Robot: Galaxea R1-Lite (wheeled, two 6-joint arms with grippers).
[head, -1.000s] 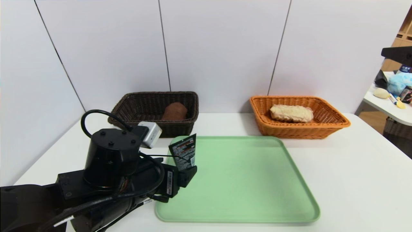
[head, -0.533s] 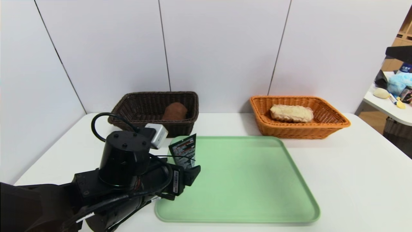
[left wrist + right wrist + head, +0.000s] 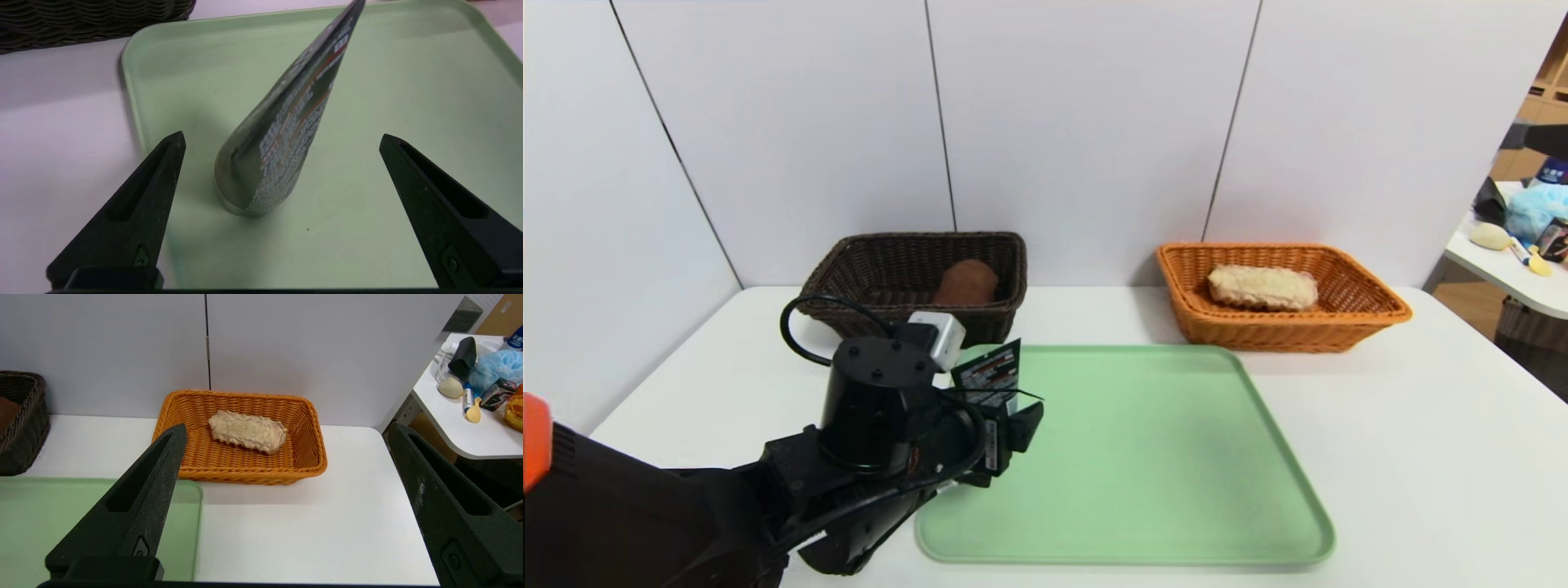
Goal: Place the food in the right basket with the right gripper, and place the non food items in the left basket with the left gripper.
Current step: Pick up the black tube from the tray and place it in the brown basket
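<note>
"From the green tray's centre, twelve being the far side, what are you seeing?"

"The green serving tray [image 3: 1143, 457] is lying flat on the table. The orange wicker basket [image 3: 1282, 331] is sitting past its edge toward one o'clock; the dark brown wicker basket [image 3: 849, 278] is sitting beyond it toward ten."

"And the grippers?"

"The left gripper [image 3: 282, 134] is hovering low around ten o'clock, its fingers standing wide apart. The right gripper [image 3: 289, 424] is hanging well off toward two, fingers also spread, holding nothing."

"Where are the items lying?"

"The striped bread loaf [image 3: 1262, 287] is resting near the orange basket's middle. The brown rolled towel [image 3: 966, 283] is resting toward the dark basket's three o'clock. The squeeze tube [image 3: 282, 143] is standing on the tray near ten, crimped end up, between the left fingers, untouched."
</note>
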